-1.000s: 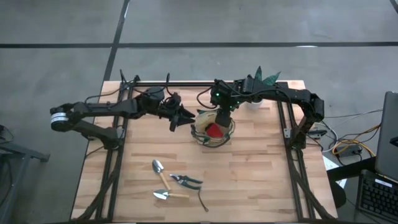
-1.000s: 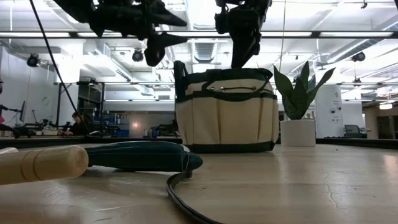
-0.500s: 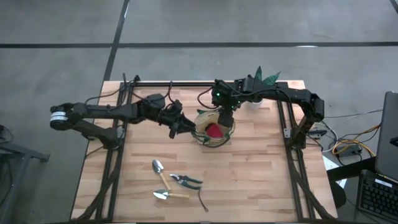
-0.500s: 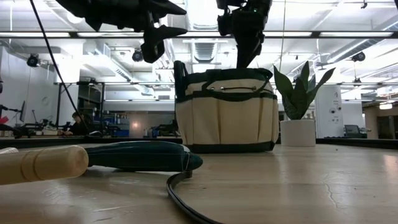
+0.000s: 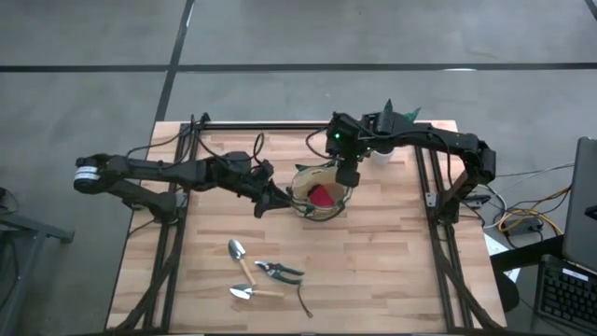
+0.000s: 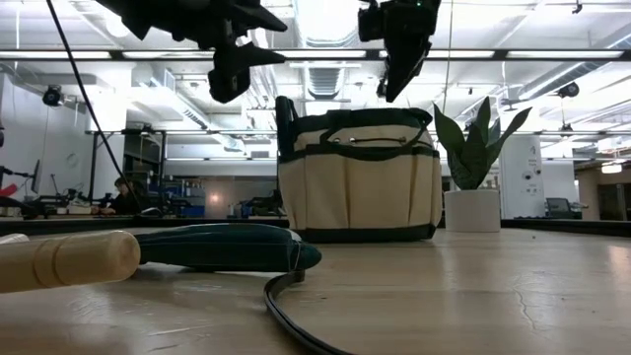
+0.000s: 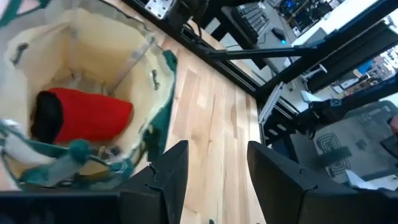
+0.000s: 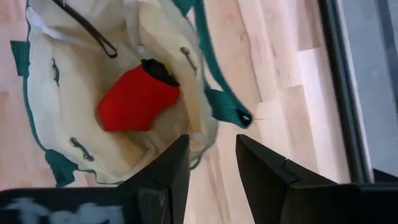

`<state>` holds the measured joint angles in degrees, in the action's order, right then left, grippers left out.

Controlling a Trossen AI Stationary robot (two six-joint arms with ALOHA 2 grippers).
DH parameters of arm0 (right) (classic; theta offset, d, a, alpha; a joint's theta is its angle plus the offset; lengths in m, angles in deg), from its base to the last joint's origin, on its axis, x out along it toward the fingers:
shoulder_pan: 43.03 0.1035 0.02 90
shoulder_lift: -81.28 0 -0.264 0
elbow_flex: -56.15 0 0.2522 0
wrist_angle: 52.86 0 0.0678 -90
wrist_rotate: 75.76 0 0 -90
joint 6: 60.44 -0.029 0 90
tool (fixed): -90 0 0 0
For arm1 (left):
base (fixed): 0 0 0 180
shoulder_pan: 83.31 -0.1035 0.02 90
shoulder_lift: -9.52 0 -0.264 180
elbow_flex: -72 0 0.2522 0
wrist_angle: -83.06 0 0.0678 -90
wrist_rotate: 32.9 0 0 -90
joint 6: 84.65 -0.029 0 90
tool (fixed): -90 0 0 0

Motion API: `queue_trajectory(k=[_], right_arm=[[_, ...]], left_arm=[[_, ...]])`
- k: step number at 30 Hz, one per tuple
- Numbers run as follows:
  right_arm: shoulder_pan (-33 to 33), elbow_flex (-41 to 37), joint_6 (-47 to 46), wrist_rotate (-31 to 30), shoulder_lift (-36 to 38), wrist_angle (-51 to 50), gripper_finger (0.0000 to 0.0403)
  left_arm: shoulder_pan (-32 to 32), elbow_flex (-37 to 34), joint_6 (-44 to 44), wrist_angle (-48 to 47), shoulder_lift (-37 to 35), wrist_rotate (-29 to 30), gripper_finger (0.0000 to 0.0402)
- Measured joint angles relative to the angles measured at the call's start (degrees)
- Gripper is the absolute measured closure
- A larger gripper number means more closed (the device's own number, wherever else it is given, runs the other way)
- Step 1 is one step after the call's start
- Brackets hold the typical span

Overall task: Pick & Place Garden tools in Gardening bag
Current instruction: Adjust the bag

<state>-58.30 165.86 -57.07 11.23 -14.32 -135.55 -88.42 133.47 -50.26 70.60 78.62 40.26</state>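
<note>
The left gripper, open and empty beside the gardening bag, was nearer than the right gripper, also open and empty above the bag, to the garden tools lying at the table's front

Floor: grey concrete floor, crossed by a dark straight line running the width of the high view and a second slanting line at upper left.

Table: pale wooden plank tabletop on a black metal frame.

Right of table: coloured cables on the floor; a dark keyboard at the lower corner.

Ceiling, low view: long white fluorescent strip lights, exposed ducting and pipes.

Far room: workbenches with equipment; a seated person in the distance at left.
</note>
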Motion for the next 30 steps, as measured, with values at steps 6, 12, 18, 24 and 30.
queue_trajectory(k=[6, 12, 18, 24, 30], right_arm=[[-2.27, -0.27, -1.63, 0.57, 0.54, 0.24, 0.0286], [-2.88, -2.79, -1.47, 3.28, 0.62, -0.88, 0.0288], [-2.95, -7.08, -1.16, 3.27, 0.73, -0.4, 0.0295], [-2.9, -9.48, -0.78, 3.03, 0.98, -0.26, 0.0304], [-2.98, -9.79, -1.08, 2.99, 2.31, 1.13, 0.0315]], left_arm=[[2.55, 0.51, 2.75, -1.31, -0.31, 2.36, 0.0234], [6.94, 0.37, 4.78, -3.95, -0.61, 2.63, 0.0234], [7.75, -0.23, 8.5, -11.58, -0.37, 7.89, 0.0234], [7.43, -0.27, 9.65, -12.57, -0.35, 14.33, 0.0234], [7.22, -0.27, 10.97, -12.57, 2.36, 14.38, 0.0234]])
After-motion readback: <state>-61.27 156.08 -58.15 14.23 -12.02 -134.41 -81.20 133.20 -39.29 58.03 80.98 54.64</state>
